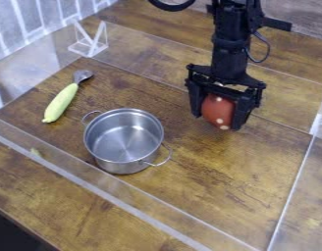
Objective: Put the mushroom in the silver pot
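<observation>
The mushroom [219,110], reddish-brown with a pale underside, sits between the black fingers of my gripper [220,120] at the right of the table. The gripper points straight down and is shut on the mushroom, which hangs a little above the wood. The silver pot [125,139] stands empty to the lower left of the gripper, about a pot's width away, with one loop handle facing the front right.
A yellow-green corn cob [60,102] lies left of the pot, with a small grey piece [82,76] at its far end. A clear plastic stand [87,41] stands at the back left. Low transparent walls [190,227] border the wooden work area.
</observation>
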`<state>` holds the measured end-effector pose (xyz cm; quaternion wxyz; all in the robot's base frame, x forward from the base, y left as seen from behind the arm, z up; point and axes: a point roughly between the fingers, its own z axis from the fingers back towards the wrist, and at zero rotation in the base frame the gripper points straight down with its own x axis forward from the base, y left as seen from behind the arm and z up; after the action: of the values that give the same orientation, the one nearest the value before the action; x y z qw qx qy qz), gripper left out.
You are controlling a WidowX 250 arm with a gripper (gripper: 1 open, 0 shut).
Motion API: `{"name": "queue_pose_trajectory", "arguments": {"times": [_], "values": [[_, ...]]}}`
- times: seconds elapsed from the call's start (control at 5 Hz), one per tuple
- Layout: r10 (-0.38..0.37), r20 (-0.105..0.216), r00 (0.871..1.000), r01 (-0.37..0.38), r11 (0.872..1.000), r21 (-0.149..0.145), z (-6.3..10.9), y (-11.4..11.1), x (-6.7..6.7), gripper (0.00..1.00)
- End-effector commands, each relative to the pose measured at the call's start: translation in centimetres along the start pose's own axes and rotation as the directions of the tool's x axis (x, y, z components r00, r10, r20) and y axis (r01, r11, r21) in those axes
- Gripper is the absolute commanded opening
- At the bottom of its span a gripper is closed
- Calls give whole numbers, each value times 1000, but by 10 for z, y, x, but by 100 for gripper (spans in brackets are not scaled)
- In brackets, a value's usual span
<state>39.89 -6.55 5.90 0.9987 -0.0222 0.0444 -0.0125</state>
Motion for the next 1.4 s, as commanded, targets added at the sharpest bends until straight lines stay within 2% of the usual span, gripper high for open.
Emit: {"name": "queue_pose_trajectory", "arguments": {"times": [0.0, 0.4, 0.6, 0.8, 1.0, 1.2], "values": [[10, 101, 995, -8, 1000, -14, 36, 0, 12, 0], [-19, 183, 983, 22, 1000, -18, 96, 41, -37, 0], [-20, 202, 979, 24, 1000, -17, 103, 46, -59, 0], [-24, 196, 980, 28, 999, -18, 97, 43, -78, 0], [-15, 188, 982, 19, 1000, -18, 90, 45, -86, 0], [-3, 182, 983, 6, 1000, -19, 79, 48, -87, 0]]}}
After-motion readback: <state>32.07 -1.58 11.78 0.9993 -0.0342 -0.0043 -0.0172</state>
